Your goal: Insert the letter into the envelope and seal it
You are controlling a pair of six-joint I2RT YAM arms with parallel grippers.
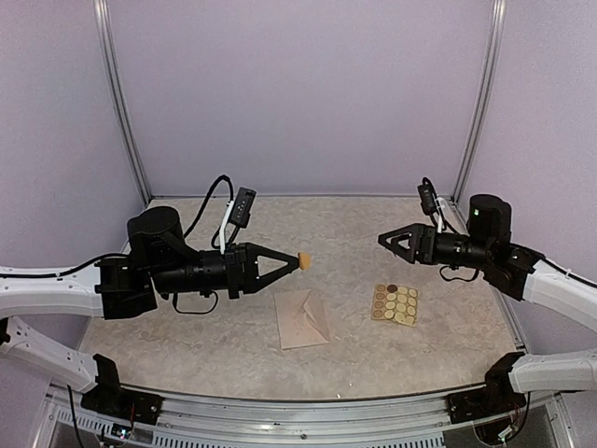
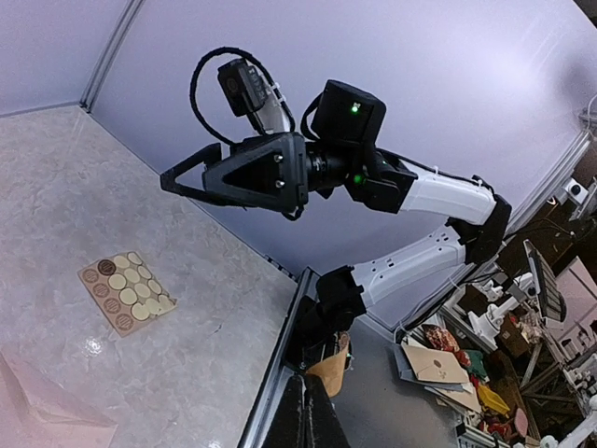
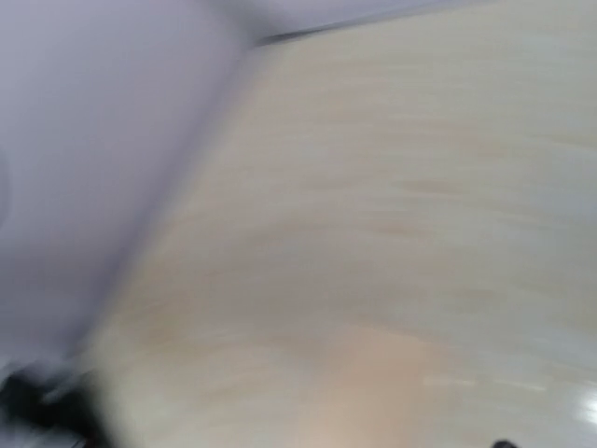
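The cream-pink envelope [image 1: 303, 318] lies flat on the table in front of the arms, and its corner shows in the left wrist view [image 2: 37, 413]. The letter is not in view. My left gripper [image 1: 300, 262] hovers above and just behind the envelope, shut on a small round tan sticker [image 1: 304, 260]. In the left wrist view the sticker [image 2: 330, 372] sticks out beside that gripper's [image 2: 305, 378] closed fingertips. My right gripper [image 1: 384, 241] hangs open and empty in the air to the right, pointing left toward the other arm [image 2: 173, 179]. The right wrist view is blurred.
A tan sheet of round stickers [image 1: 395, 303] lies right of the envelope, below the right gripper, and also shows in the left wrist view [image 2: 126, 291]. Pale walls and metal posts enclose the table [image 1: 187, 345] at the back and sides.
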